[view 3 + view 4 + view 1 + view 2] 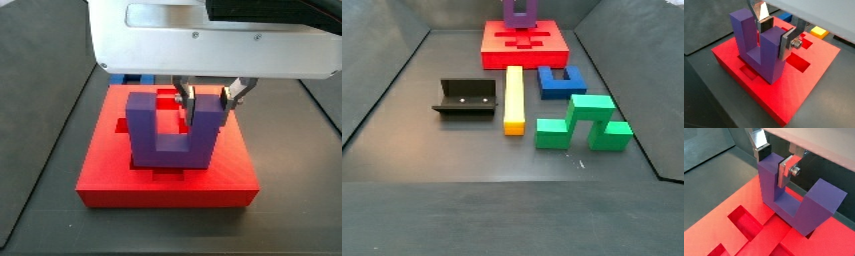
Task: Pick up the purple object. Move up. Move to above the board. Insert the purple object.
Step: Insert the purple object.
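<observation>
While the purple object (171, 130) stands upright on the board (107, 170), the entry reads as follows.

Item 1, gripper (207, 98): above the board, its 2 silver fingers (789, 44) pinching 1 prong of the purple object; the other prong stands free in both wrist views.

Item 2, purple object: U-shaped, prongs up, base down at the board's top face. In a wrist view (794, 203) its base sits at or just inside a recess; whether it is fully seated cannot be told.

Item 3, board: red slab at the far end of the floor in a side view (556, 50), recesses visible.

Step in hand, as judged: the insertion, near its end.

Next move, as judged: a straight press down with the base square to the recess, then parting the fingers.
</observation>
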